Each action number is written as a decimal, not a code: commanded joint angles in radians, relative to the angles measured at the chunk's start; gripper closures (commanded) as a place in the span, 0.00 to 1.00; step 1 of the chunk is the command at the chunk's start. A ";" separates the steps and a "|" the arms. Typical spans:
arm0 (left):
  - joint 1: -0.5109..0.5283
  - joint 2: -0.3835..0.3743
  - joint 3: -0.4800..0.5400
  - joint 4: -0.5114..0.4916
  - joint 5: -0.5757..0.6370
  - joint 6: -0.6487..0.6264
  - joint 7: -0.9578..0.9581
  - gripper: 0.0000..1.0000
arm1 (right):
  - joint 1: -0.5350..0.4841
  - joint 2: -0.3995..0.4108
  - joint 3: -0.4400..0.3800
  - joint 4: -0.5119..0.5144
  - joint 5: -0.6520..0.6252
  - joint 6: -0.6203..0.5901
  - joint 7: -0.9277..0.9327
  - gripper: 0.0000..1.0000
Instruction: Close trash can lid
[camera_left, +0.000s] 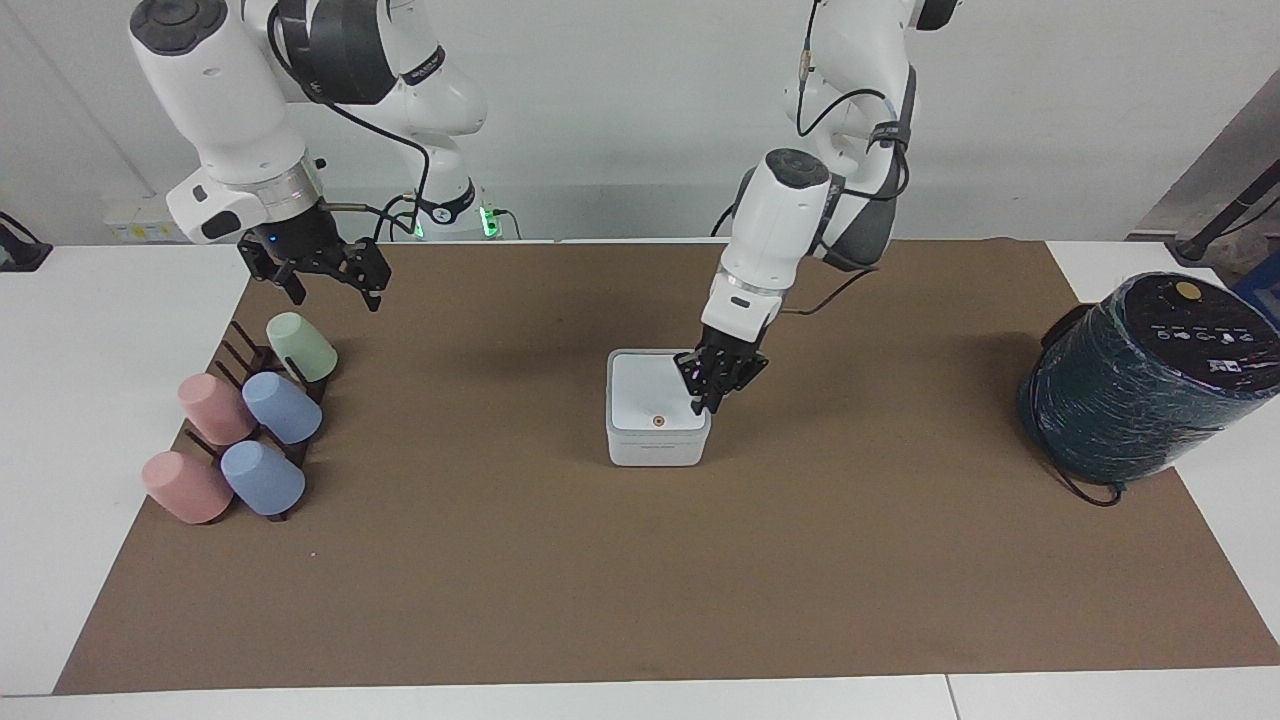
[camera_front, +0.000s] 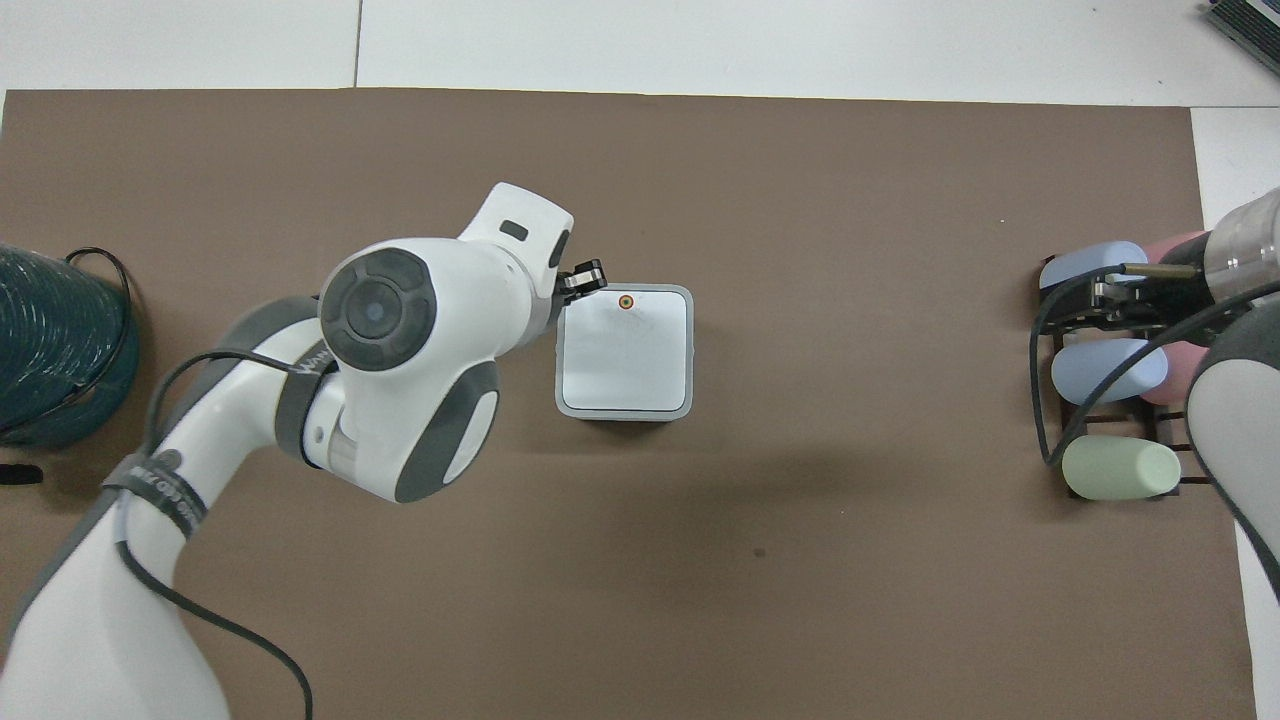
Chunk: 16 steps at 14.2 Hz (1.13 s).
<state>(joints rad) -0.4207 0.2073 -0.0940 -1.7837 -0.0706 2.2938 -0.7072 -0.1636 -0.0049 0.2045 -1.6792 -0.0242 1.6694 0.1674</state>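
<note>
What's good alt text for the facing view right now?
A small white trash can sits mid-table on a brown mat, its lid lying flat and closed. The left end effector hangs over the can's edge toward the left arm's end of the table. The right end effector waits above a rack of pastel cups.
</note>
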 joint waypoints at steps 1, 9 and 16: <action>0.078 -0.008 -0.003 0.098 0.000 -0.193 0.134 0.76 | -0.013 -0.017 0.010 -0.016 0.006 0.000 0.007 0.00; 0.402 -0.147 0.000 0.125 0.002 -0.490 0.593 0.33 | -0.013 -0.017 0.010 -0.016 0.006 0.000 0.006 0.00; 0.487 -0.221 0.000 0.122 0.006 -0.568 0.673 0.00 | -0.013 -0.017 0.010 -0.016 0.006 0.000 0.007 0.00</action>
<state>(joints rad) 0.0480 0.0029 -0.0824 -1.6505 -0.0699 1.7469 -0.0615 -0.1636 -0.0049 0.2045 -1.6792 -0.0242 1.6694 0.1674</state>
